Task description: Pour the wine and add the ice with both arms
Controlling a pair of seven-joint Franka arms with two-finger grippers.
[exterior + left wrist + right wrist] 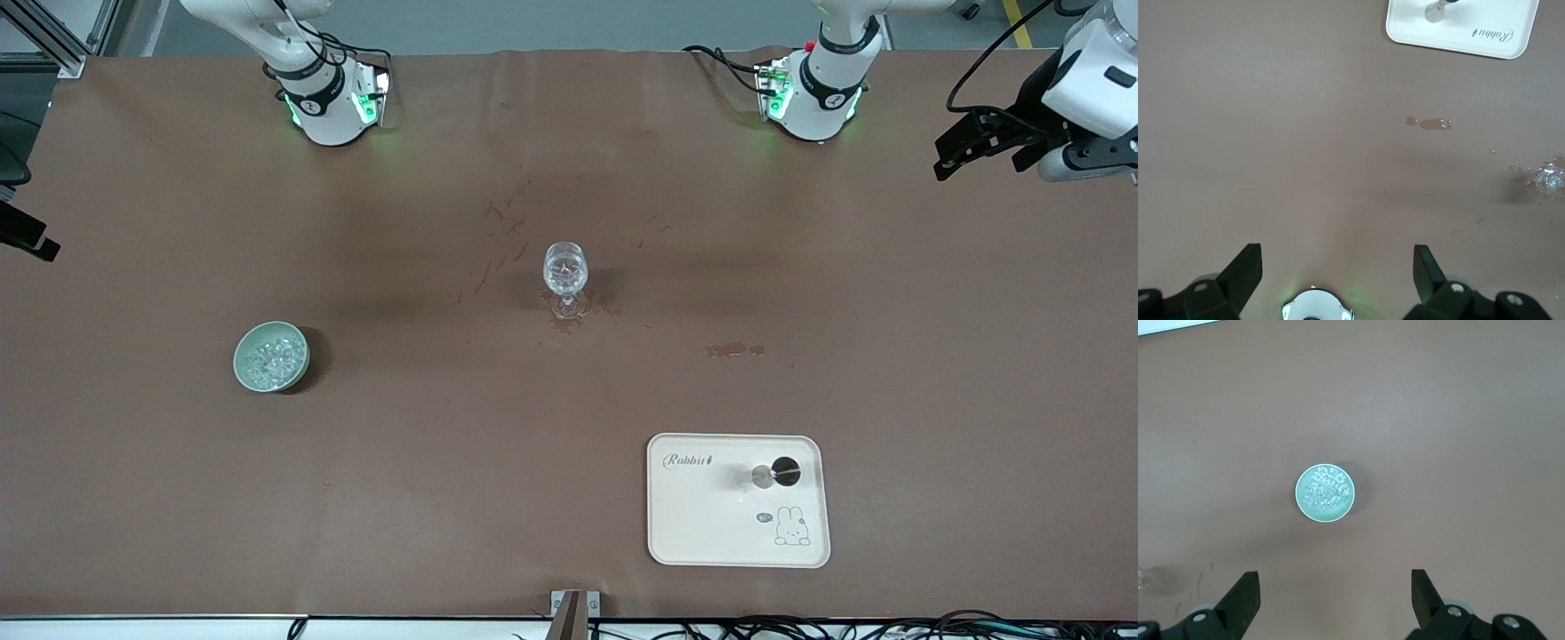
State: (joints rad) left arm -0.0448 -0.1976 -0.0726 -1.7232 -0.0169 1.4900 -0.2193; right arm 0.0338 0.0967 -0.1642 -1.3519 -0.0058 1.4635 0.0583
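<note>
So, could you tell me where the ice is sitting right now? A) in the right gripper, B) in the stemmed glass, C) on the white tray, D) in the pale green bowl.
D: the ice lies heaped in the pale green bowl toward the right arm's end of the table.

the word "rabbit" is printed in dark script on the cream tray [711,524], near the corner that lies toward the right arm's end of the table and farther from the front camera. the same word is seen on the tray in the left wrist view [1491,33]. a small rabbit drawing [790,526] with a tiny speech bubble stands on the tray, nearer the front camera; the bubble's letters cannot be read. no other text can be read.
</note>
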